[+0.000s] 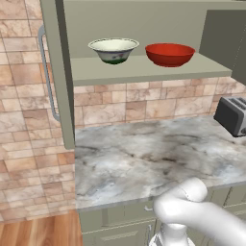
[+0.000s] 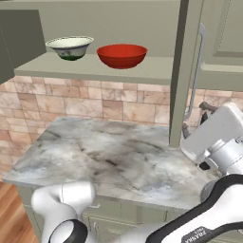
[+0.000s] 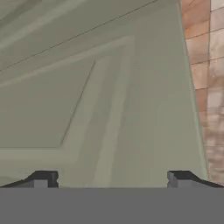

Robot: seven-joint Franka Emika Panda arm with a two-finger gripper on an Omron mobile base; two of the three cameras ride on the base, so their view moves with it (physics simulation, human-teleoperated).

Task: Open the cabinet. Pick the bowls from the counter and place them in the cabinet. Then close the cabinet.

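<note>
Now our end effector [image 3: 109, 179] faces the raised panel of the right cabinet door [image 3: 87, 100], spread wide and holding nothing. Outward, the cream-white bowl [image 1: 113, 49] and the red bowl [image 1: 169, 54] sit on the cabinet shelf [image 1: 144, 71], off the bench [image 1: 144, 158] (closing remains). Our arm reaches up beside that door.

You have two cameras behind the arm, one left, one right, both looking forward and down at the same counter [image 1: 144, 158] and shelf [image 1: 144, 69]. Your hand camera looks very close at a green door [image 3: 87, 96].
</note>
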